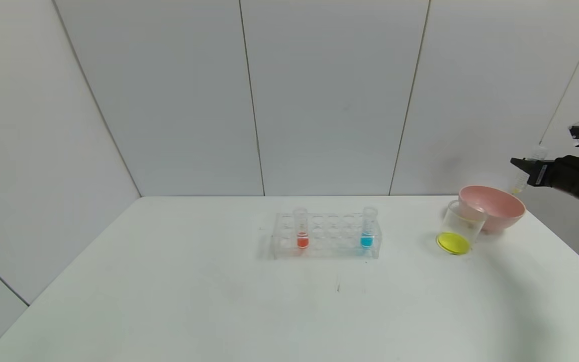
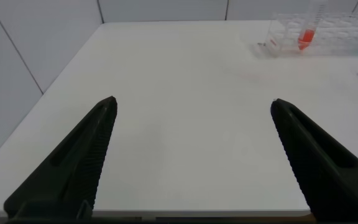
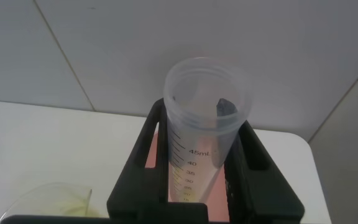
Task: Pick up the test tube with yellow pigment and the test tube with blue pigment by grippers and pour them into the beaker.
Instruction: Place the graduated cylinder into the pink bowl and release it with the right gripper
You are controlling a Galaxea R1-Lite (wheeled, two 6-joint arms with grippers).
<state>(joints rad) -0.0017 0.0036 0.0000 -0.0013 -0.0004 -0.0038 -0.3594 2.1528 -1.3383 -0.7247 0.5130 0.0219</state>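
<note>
while the right gripper [image 1: 520, 162] fingers clamp the seemingly drained test tube with yellow pigment [image 3: 204, 134] above the pink bowl [image 1: 495, 202], left gripper [image 2: 191, 155] spread

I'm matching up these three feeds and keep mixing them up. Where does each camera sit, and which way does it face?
Head: high, looking down at the table, rack, beaker and bowl; right gripper shows.
Left wrist: low over the table edge, facing the rack; open left gripper shows.
Right wrist: looks along the right gripper, shut on the emptied yellow tube.
Shared: rack in head and left wrist; yellow tube in head and right wrist.
</note>
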